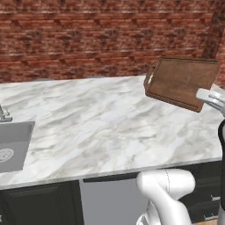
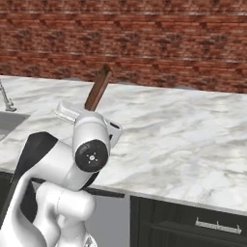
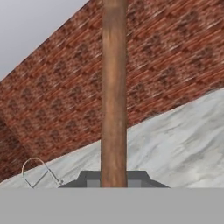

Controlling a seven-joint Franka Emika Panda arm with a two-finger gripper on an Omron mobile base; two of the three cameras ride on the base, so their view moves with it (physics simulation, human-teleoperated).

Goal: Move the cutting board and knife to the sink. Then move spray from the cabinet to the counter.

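Left base view: cutting board [image 1: 182, 81] is off the worktop [image 1: 110, 123], held up in the air at the right side of the frame, tilted, flat face toward this camera, loop handle at its left short end. Board's lower right corner disappears at the white hand, so that end is the gripped one.

Hand view: end effector [image 3: 113, 183] is closed down tight on the board's edge; board runs straight up the middle of the frame from between the tips, seen edge-on. Long axis of the board is in line with the hand's own axis, pointing away from it.

Right base view: same board edge-on, a thin brown strip rising above the wrist, leaning right at the top.

Key relation for the next move: sink [image 1: 13, 143] is at the far left of the worktop, well apart from the board, which hangs over the right end. My read is that the carry has to go leftward across the whole marble top, and the board, sticking out long from the hand, needs its free end kept clear of the faucet [image 2: 5, 101] on arrival.

Knife, spray: can't place them from these frames.

Writing, brands, labels: none readable anywhere.
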